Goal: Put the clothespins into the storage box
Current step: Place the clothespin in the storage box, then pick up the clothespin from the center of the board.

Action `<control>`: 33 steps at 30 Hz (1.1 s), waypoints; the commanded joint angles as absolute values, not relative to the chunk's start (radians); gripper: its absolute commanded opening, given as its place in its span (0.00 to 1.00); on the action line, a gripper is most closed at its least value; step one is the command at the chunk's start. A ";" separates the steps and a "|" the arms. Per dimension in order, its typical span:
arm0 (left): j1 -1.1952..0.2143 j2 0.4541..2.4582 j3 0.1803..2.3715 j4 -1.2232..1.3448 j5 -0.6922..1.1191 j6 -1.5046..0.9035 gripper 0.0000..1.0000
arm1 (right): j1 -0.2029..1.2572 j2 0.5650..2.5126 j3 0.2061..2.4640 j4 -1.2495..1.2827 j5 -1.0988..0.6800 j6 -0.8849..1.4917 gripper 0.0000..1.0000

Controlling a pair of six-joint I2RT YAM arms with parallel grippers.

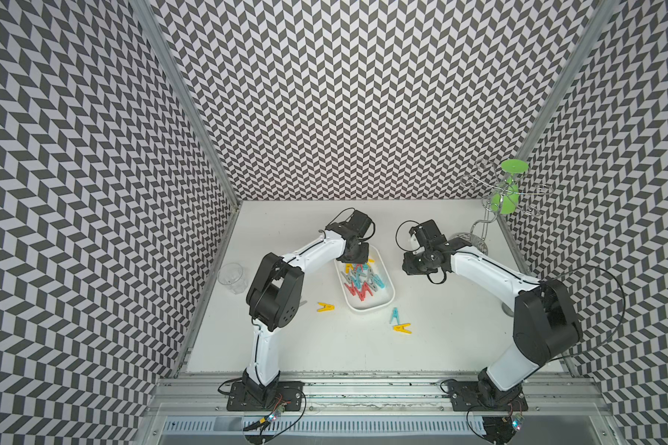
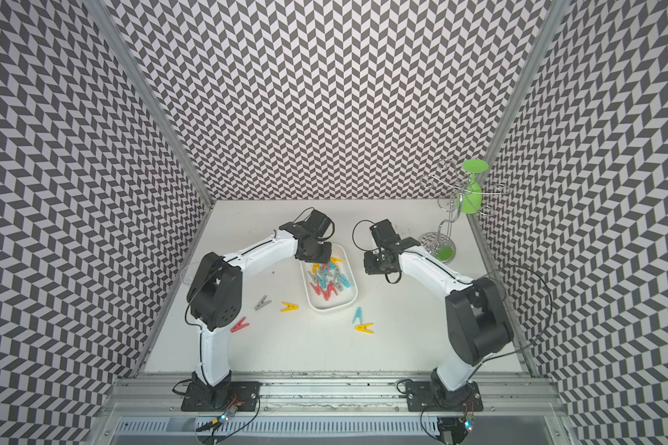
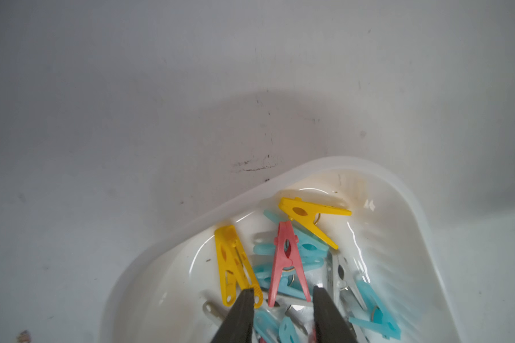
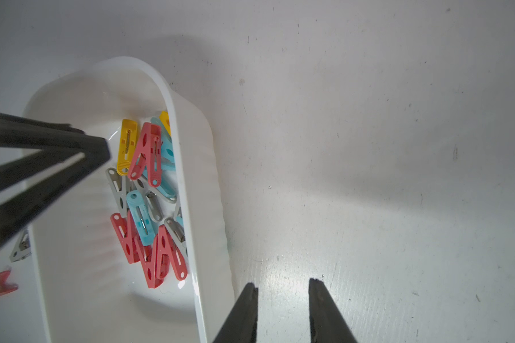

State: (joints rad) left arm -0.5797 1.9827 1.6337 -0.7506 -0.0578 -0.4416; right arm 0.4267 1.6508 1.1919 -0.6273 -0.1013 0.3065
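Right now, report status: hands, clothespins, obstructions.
Left hand open above storage box; right hand open beside it. Six clothespins loose on table. Cup, rack well aside.

The left end effector [image 3: 283, 288] hangs over the white storage box [image 3: 167, 255], its two dark fingers [image 3: 238, 317] apart above the heaped clothespins. A red clothespin [image 3: 286, 261] lies across light blue clothespins [image 3: 309, 252]. A yellow clothespin [image 3: 232, 264] lies beside it, a second yellow clothespin [image 3: 309, 218] beyond and a grey clothespin [image 3: 341, 273] alongside. The box sits on the scuffed white bench [image 3: 161, 104].
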 commanded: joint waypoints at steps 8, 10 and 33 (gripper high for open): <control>-0.380 1.606 1.397 -0.817 -0.060 -0.413 0.44 | 0.420 1.637 1.228 -0.624 -0.101 0.295 0.32; -0.360 1.558 1.339 -0.836 -0.058 -0.397 0.44 | 0.420 1.643 1.237 -0.628 -0.101 0.290 0.32; -0.237 1.533 0.918 -0.719 0.023 -0.432 0.42 | 0.420 1.648 1.241 -0.624 -0.115 0.290 0.32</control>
State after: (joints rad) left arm -0.2649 1.5173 0.9463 -0.7448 -0.0093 -0.3939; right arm 0.4267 1.6630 1.2354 -0.6361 -0.1116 0.2951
